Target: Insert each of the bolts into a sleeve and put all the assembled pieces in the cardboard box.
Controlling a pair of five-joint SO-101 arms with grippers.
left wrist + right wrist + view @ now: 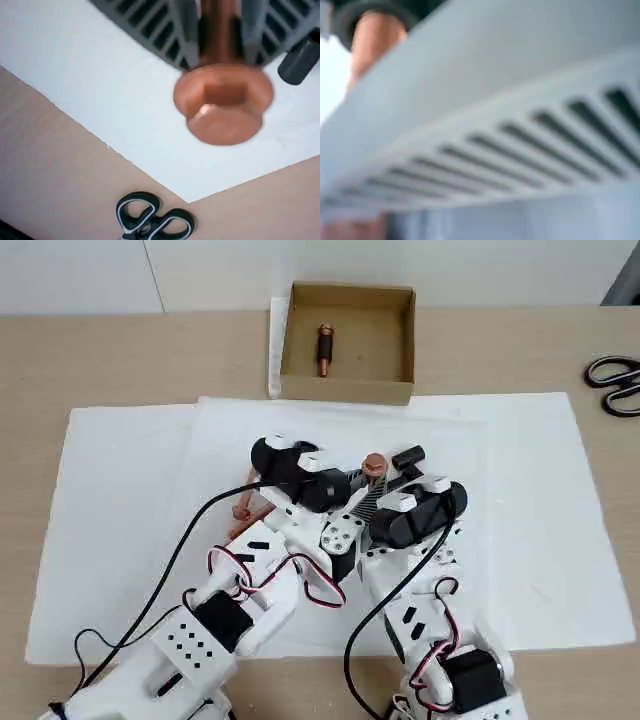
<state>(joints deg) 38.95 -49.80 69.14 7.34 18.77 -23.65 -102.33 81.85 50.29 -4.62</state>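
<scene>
Bolt (372, 462) above white sheet (130, 520), wooden table (100, 350) — cardboard box (345, 390) beyond.

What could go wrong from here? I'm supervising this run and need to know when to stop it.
1. The left hand grips the bolt by its shank alone, and the sleeve sits off to one side, so a misaligned push could jam it or tip the bolt out.
2. Both arms crowd together at that spot and may collide.
3. Loose bolts lie close beside an arm and could get swept away.
</scene>
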